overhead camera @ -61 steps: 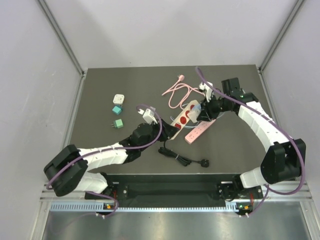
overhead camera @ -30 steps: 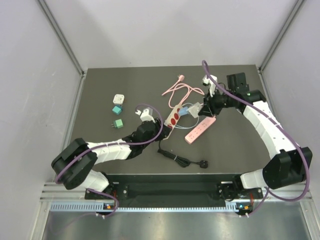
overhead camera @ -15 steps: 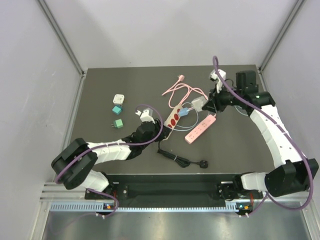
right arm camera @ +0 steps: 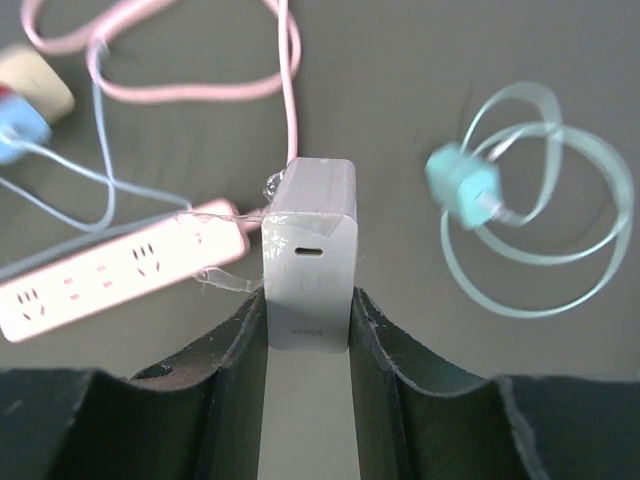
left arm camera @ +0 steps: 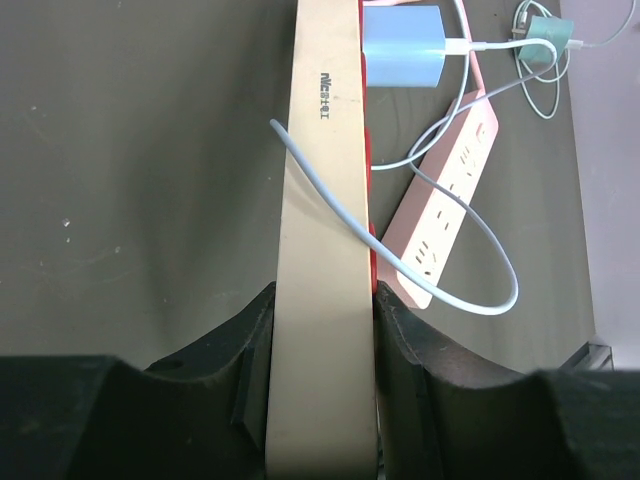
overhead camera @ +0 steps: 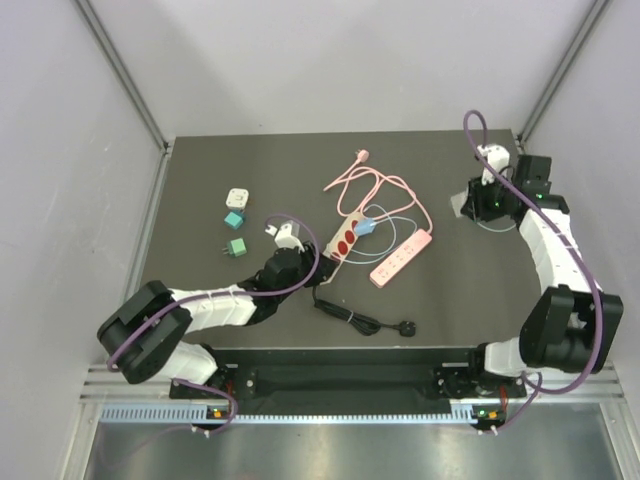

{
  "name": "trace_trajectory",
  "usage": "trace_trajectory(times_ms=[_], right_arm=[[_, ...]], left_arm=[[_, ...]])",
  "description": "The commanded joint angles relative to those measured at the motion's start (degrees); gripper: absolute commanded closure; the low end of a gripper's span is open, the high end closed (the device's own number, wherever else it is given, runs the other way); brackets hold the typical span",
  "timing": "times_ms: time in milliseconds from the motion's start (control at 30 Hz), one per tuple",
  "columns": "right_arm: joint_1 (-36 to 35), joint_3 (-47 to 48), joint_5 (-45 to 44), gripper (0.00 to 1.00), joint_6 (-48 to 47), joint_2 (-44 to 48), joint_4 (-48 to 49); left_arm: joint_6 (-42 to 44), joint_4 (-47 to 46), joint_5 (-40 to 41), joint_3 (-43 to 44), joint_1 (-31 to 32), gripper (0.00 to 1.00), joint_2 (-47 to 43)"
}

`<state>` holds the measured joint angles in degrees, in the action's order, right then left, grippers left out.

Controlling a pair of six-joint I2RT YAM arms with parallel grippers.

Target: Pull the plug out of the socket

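Right jaws clamped on white plug, upper right of overhead view, well apart from socket strip clamped in left jaws, centre. Hold strip firm; lower plug gently.

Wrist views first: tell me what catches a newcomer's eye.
The right gripper clamps a grey charger over the right side of the table, free of any socket. The left gripper pins a cream power strip near the middle, with a blue adapter at its far end and a pink strip beside it.
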<state>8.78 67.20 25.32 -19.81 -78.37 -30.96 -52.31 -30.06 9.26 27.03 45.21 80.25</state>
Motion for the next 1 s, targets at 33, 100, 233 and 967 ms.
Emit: trace_trajectory(times_ms=[33, 100, 233, 967], right_arm=[[1.68, -3.65, -0.89, 1.00, -2.16, -2.57, 5.82], [2.91, -4.09, -0.89, 1.00, -2.77, -4.94, 6.26], [4.67, -4.27, -0.19, 1.00, -3.57, -8.64, 6.26], [13.46, 0.56, 7.90, 0.22, -9.54, -11.99, -0.59]], left_arm=[[0.55, -8.34, -1.96, -0.92, -0.82, 1.00, -2.55], [0.72, -8.87, -2.66, -1.36, -1.00, 1.00, -2.90], [1.51, -10.54, -4.33, -1.98, -1.35, 1.00, -3.34], [3.62, -14.14, -8.55, -3.47, -2.67, 1.00, -4.22]])
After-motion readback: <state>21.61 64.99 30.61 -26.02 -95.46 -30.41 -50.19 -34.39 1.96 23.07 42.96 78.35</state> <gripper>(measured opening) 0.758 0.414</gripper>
